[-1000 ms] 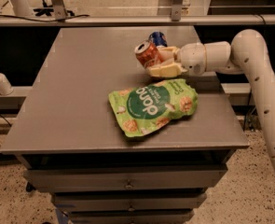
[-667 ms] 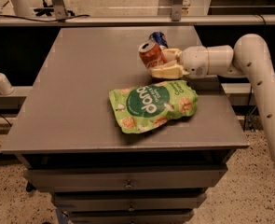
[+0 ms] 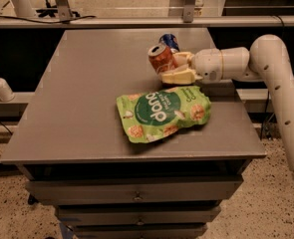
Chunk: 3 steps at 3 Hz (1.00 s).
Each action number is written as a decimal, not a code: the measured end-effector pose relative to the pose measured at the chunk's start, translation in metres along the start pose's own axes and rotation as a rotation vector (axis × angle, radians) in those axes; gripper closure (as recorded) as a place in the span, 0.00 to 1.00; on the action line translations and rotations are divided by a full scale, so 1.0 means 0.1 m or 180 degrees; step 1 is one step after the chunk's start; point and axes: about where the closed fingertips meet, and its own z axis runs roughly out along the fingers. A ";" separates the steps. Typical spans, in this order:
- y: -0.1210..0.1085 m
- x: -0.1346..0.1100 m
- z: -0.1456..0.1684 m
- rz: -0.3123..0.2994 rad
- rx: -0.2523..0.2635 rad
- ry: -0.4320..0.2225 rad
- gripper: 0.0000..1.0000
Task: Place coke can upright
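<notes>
Gripper (image 3: 173, 66) around tilted red coke can (image 3: 160, 59), silver top up-left.

Dim, warm-tinted, lit from above. Dull sheen across the worktop (image 3: 86, 83), soft shadow below the green snack bag (image 3: 161, 114). Brightest on the pale tool (image 3: 170, 66), centre right, clamping the coke can (image 3: 160, 59).

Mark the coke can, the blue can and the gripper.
coke can (image 3: 159, 59): camera view, red side wall, tilted in the fingers (image 3: 179, 76).
blue can (image 3: 170, 41): camera view, visible top part behind the coke can.
gripper (image 3: 173, 67): camera view, between its fingertips, over the table's (image 3: 86, 108) right rear.
</notes>
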 end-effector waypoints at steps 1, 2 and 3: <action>0.00 0.01 0.00 0.0000 -0.0001 -0.0001 0.36; -0.04 -0.08 -0.19 0.0021 -0.0120 -0.0100 0.13; -0.09 -0.17 -0.35 0.0051 -0.0222 -0.0164 0.00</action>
